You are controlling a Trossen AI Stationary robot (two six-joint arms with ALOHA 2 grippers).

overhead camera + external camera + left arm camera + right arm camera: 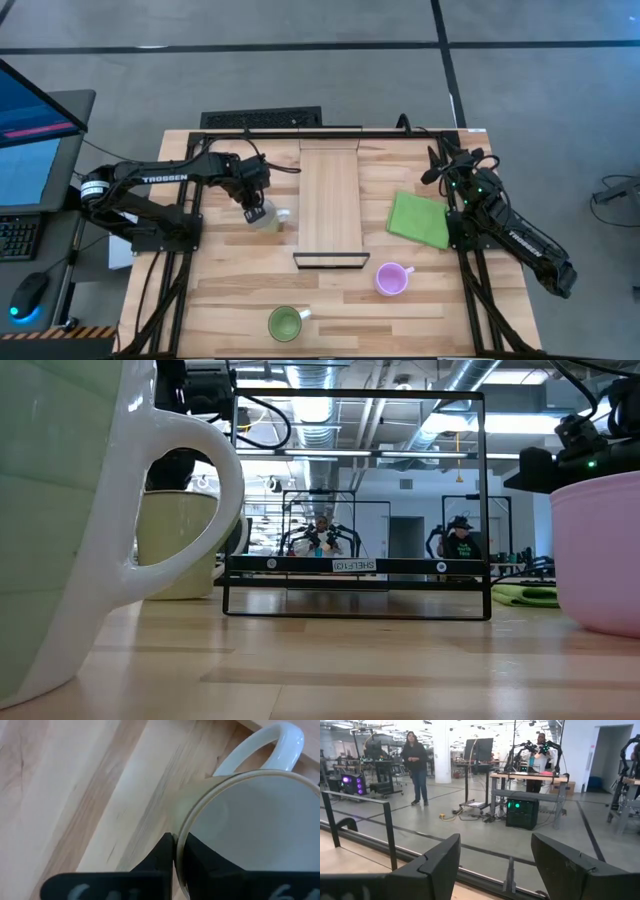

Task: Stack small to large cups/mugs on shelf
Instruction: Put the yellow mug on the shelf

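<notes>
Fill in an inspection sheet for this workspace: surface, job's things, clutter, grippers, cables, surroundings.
Surface: wooden table, bare between items.
Job's things: pale yellow-green mug left of the shelf; purple mug and green mug nearer the front; shelf holds no mug.
Clutter: green cloth right of the shelf.
Grippers: left gripper shut on the pale yellow-green mug's rim; right gripper open, empty, at the table's right edge.
Cables: dark leads along both arms.
Surroundings: monitor, keyboard, mouse at left; a person standing beyond.
</notes>
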